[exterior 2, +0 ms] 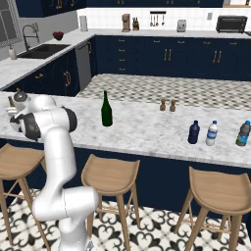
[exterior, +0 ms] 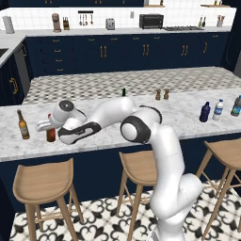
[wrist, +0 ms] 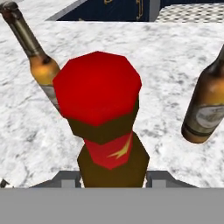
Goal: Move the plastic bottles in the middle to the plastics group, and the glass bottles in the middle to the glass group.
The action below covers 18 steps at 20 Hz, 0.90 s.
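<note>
My gripper is shut on the short reddish-brown bottle with a red top, gripping its upper body, at the left end of the marble counter. In the left base view this bottle stands just right of one amber beer bottle. The hand view has amber beer bottles on both sides, one at the left and one at the right. The tall green wine bottle stands mid-counter. The squat navy bottle sits beside the clear water bottle and the teal bottle at the right end.
Two small wooden shakers stand at the counter's far edge. Three wooden stools line the near side below the counter. My arm's elbow lies low over the counter's front edge. A sink is at the back left.
</note>
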{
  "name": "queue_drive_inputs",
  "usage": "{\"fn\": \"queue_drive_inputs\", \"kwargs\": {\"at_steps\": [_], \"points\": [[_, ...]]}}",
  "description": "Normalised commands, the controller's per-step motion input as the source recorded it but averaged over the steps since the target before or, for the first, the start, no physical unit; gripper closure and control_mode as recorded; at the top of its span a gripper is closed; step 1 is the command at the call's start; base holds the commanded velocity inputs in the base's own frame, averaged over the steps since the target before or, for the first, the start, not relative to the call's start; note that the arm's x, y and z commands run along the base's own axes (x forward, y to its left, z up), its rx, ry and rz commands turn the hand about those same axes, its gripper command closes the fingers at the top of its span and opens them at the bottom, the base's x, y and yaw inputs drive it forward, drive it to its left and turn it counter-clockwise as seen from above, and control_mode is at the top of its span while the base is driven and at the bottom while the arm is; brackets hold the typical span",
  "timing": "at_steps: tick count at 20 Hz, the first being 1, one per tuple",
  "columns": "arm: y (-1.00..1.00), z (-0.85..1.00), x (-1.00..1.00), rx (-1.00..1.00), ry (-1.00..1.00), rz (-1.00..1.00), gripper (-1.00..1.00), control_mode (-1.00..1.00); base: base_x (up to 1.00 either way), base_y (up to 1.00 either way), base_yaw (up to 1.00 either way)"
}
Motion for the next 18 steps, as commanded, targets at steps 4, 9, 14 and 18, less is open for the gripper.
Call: {"fn": "queue_drive_inputs", "kwargs": {"at_steps": [4,9,14,18], "points": [[0.18,0.0,0.29,-0.02,0.0,0.0,1.0,-1.0,0.0,0.0,0.0],[0.16,0.0,0.17,-0.03,0.0,0.0,1.0,-1.0,0.0,0.0,0.0],[0.09,-0.07,0.05,-0.03,0.0,0.0,1.0,-1.0,0.0,0.0,0.0],[0.08,-0.32,0.0,-0.04,0.01,0.0,1.0,-1.0,0.0,0.0,0.0]]}}
